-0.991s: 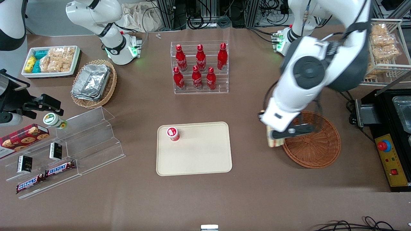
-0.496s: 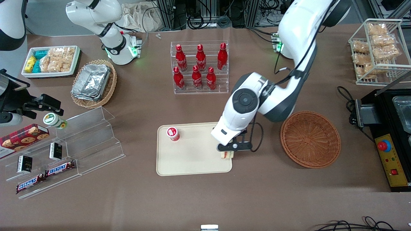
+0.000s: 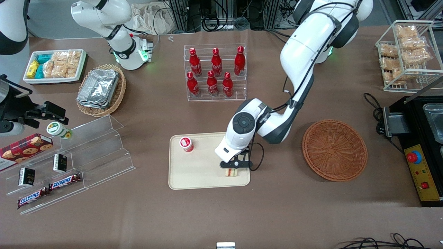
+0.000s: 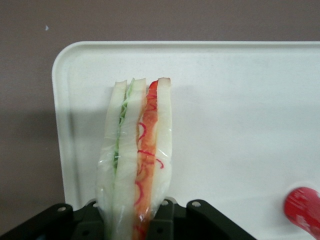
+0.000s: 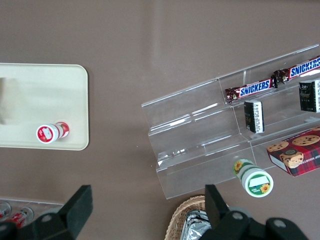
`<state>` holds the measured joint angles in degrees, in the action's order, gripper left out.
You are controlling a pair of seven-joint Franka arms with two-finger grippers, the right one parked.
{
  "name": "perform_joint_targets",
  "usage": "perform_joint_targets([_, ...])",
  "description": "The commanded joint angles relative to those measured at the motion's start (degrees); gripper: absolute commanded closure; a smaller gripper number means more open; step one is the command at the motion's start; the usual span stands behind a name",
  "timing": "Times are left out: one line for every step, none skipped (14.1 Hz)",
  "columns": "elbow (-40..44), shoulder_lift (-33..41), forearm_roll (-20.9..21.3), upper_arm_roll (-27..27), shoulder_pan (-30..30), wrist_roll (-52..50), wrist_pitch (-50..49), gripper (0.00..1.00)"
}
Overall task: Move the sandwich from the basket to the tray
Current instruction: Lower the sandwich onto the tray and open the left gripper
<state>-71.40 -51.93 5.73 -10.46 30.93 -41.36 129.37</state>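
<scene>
The claw point(image 3: 232, 167) sits low over the tray point(image 3: 193, 180), in the lower middle of the front frame, clenched on the sandwich point(image 3: 232, 172); the wrist view shows the wedge point(image 4: 135, 160) pinched at its base between the black fingers. The sandwich stands on edge, its long axis running straight out from the claw toward the tray's straight edge, filling layers facing the camera. It lies just inside the tray's rim nearest the basket point(image 3: 334, 150), which sits empty to the right of the frame, well apart. I cannot tell whether the wedge touches the tray floor yet. The release should turn on this: the claw is directly above the sandwich, so opening and lifting straight up looks safest. 1 red-capped cup point(image 3: 186, 144) stands on the tray, clear of the drop spot.
</scene>
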Motion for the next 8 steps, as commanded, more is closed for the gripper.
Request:
perform_joint_targets([1.2,-1.3,1.7,0.4,0.5,-1.0,0.6,0.97])
perform_joint_targets([0.7,-1.2,1.7,0.4,0.5,-1.0,0.6,0.97])
perform_joint_targets([0.2,-1.2,1.7,0.4,0.5,-1.1,0.6,0.97])
perform_joint_targets([0.0,-1.2,1.6,0.4,0.4,-1.2,0.6,0.96])
perform_joint_targets([0.0,-1.2,1.6,0.4,0.4,-1.2,0.5,0.95])
perform_joint_targets([-0.2,-1.1,1.5,0.4,0.4,-1.2,0.5,0.94])
perform_joint_targets([-0.2,-1.0,1.6,0.4,0.3,-1.3,0.5,0.94])
perform_joint_targets([-0.3,-0.7,1.7,0.4,0.0,-1.3,0.2,0.94])
